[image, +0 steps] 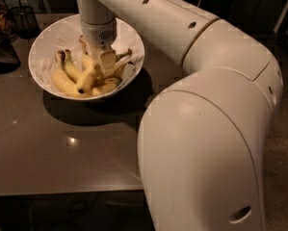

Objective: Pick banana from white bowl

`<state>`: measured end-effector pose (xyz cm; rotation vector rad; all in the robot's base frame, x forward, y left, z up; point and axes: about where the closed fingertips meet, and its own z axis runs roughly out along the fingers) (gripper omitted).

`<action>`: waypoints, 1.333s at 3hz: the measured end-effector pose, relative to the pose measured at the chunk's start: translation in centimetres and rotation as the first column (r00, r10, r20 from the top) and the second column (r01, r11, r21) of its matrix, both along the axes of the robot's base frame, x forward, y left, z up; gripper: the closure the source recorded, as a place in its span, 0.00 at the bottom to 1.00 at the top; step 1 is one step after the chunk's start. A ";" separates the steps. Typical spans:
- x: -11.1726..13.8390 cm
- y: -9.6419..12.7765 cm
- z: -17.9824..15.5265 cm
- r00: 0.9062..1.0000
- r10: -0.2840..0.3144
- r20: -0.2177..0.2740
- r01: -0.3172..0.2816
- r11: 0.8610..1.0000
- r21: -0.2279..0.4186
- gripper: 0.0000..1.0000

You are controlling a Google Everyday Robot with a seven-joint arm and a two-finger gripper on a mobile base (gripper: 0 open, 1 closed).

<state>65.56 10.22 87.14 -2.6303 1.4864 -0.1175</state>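
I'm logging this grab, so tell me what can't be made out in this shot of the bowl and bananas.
Camera view, gripper down in the bowl among the bananas: whether it holds the long banana is hidden by its own body.
Camera view, bowl's far rim: partly hidden behind the arm.
Camera view, dark jars at top left: cut off by the edge, and their contents are too dim to tell.
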 end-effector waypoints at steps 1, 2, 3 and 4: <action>0.0 -0.2 0.3 1.000 -0.003 0.003 0.003 1.000 0.001 0.65; -0.2 -1.1 1.1 1.000 -0.024 0.013 0.024 1.000 0.013 0.88; -0.2 -1.1 1.1 1.000 -0.024 0.013 0.024 1.000 0.014 1.00; -1.5 -1.4 2.9 0.998 -0.022 0.066 0.016 0.996 0.088 1.00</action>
